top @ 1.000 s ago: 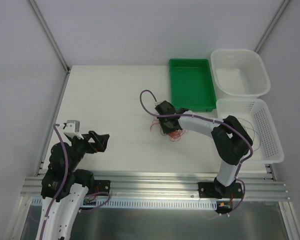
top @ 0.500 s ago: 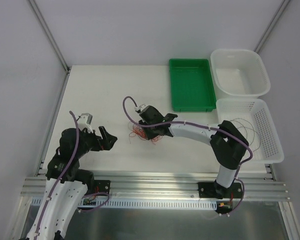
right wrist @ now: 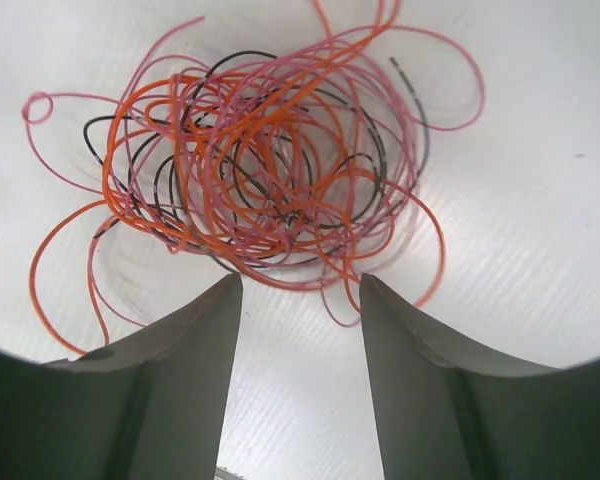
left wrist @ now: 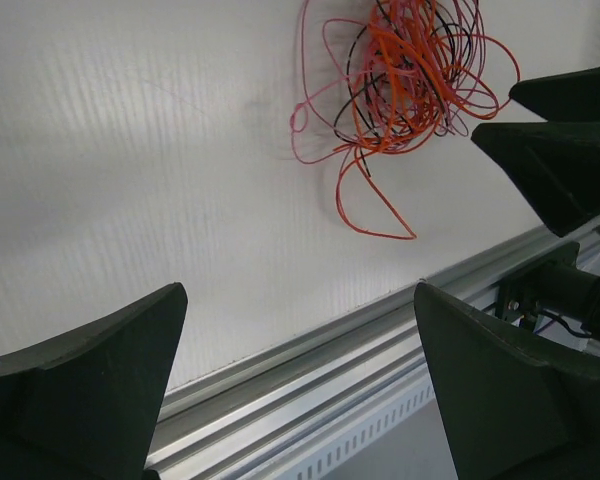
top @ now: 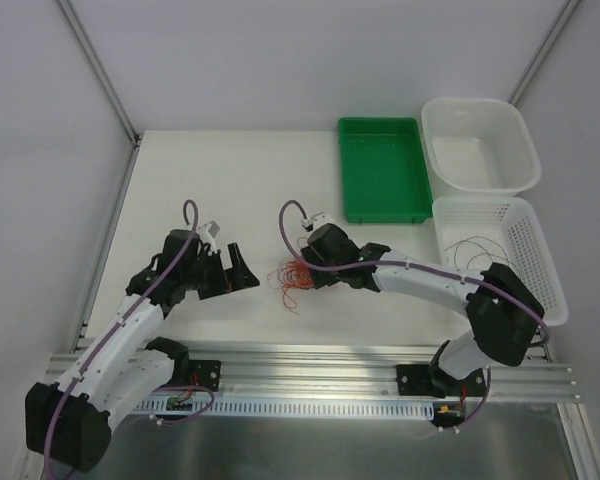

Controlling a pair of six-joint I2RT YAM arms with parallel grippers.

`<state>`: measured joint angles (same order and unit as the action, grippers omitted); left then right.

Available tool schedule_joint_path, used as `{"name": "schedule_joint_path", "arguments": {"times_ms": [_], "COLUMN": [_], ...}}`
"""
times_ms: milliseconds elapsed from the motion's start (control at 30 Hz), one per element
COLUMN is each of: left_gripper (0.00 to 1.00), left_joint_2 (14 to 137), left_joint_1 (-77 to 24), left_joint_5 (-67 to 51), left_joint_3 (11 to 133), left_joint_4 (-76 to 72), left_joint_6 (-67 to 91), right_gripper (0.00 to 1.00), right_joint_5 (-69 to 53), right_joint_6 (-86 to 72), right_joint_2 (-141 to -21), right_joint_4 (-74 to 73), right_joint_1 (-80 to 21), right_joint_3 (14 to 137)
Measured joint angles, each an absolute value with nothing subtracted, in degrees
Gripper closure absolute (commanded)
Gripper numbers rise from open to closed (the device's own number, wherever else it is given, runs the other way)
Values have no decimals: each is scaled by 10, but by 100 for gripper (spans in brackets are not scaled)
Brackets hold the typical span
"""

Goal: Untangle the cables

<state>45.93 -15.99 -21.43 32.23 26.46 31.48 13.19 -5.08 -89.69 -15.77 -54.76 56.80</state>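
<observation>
Cables — tangled heap on table | thin wires in white basket

- No text, label, brand, number or sign can be read in any of the views.
</observation>
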Motion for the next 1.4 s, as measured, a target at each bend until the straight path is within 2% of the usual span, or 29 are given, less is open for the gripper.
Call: {"name": "schedule_joint_path", "arguments": {"times_ms": [33,233,567,833,967,1067,1200,1233,1400], "left_gripper": [2,9,44,47,55,64,85,98,100], "left_joint_2": [472,580,725,806,832,850,878,884,893], "left_joint_1": [-175,-250,-255,-256,-264,-273,-289,-292,-303], "left_joint_5": [-208,-163,-111,-113,-121,-130,-141,-145,-155], "left_joint_3": [322,336,346,359,365,370,374,374,373], "left_joint_4": [254,182,89,33,-5,-30,-63,-70,-84], "left_joint_6": [324,350,327,305,304,304,307,307,307], "right_gripper": [41,40,40,40,40,40,40,40,40], "right_joint_5": [136,129,85,76,70,63,51,48,41], "right_joint_6": [-52,-55,-62,-62,-62,-63,-69,-71,-80], "right_joint_2": [-881,-814,-809,-829,-847,-865,-888,-895,-930], "right_joint_4": [-151,-128,-91,-81,-74,-63,-45,-41,-15], "right_joint_1": [-545,-537,-554,-557,-559,-559,-560,-560,-561], "right_joint_3": [559,521,510,511,512,516,522,524,530]}}
